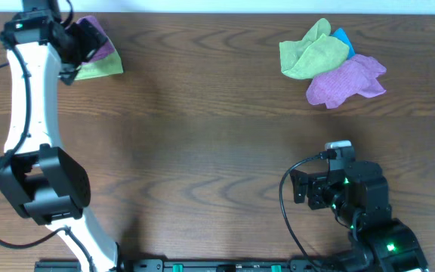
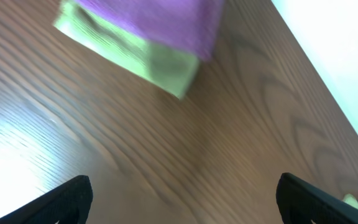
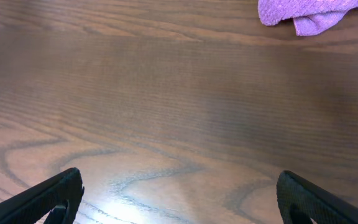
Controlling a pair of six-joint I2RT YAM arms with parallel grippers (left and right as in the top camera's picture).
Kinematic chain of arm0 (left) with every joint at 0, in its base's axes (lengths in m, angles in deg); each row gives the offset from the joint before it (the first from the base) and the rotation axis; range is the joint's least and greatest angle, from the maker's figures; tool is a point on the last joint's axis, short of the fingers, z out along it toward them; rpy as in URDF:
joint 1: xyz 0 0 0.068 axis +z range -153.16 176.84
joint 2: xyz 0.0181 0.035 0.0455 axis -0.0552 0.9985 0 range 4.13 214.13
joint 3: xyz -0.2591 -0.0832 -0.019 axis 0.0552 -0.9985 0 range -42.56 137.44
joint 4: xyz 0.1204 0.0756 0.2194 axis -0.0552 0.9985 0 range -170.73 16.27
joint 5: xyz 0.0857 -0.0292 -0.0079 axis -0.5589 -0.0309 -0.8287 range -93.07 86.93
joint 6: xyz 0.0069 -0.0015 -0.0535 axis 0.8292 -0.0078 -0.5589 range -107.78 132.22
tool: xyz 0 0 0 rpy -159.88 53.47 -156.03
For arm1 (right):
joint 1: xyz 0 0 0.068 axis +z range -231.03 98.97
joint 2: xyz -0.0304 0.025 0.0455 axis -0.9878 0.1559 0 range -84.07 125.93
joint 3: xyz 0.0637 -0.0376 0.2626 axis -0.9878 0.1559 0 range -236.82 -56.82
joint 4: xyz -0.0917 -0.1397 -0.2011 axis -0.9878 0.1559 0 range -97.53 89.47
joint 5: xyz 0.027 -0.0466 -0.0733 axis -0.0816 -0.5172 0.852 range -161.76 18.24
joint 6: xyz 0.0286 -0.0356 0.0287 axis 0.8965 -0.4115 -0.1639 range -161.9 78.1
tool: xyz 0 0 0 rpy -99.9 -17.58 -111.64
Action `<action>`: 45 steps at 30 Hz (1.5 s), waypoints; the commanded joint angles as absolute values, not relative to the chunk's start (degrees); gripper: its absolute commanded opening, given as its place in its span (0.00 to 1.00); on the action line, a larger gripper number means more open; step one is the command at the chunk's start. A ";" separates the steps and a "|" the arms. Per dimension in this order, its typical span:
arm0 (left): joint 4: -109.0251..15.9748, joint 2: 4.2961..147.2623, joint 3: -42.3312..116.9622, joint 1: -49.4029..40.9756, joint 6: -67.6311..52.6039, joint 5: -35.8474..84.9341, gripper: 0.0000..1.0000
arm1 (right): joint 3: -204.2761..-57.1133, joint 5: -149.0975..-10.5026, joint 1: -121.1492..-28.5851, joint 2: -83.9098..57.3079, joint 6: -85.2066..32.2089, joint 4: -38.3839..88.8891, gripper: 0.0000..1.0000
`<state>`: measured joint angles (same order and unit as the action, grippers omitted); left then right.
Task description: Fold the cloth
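The cloth (image 1: 106, 47) lies folded, lilac-purple, on a folded light green cloth (image 1: 100, 69) at the table's far left corner. No tag shows. In the left wrist view the cloth (image 2: 160, 22) and the green one under it (image 2: 135, 56) are at the top, blurred. My left gripper (image 1: 87, 39) hovers well above the table near the stack, open and empty (image 2: 185, 190), with bare wood between its fingers. My right gripper (image 1: 299, 189) is open and empty (image 3: 179, 190) near the front right, far from any cloth.
A crumpled pile sits at the far right: a second purple cloth (image 1: 346, 79), also in the right wrist view (image 3: 309, 12), a light green cloth (image 1: 312, 53) and a blue one (image 1: 342, 38). Brown wood table (image 1: 202, 136). The white wall edge runs along the back.
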<state>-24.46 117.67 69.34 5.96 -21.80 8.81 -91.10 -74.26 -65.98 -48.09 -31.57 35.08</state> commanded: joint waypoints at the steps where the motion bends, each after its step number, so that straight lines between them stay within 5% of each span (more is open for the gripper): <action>1: -22.60 115.92 70.43 4.23 -20.75 11.98 0.95 | -90.82 -73.47 -66.49 -48.13 -30.59 35.14 0.99; 23: -12.66 115.42 70.41 -9.86 -14.32 -5.05 0.95 | -90.82 -73.47 -66.49 -48.13 -30.59 35.12 0.99; 36: -18.82 107.88 68.31 -15.79 -9.29 -15.76 0.95 | -90.82 -73.45 -66.49 -48.13 -30.59 35.12 0.99; 45: -34.60 96.34 45.42 -15.50 -8.31 -15.39 0.95 | -90.82 -73.47 -66.49 -48.13 -30.59 35.14 0.99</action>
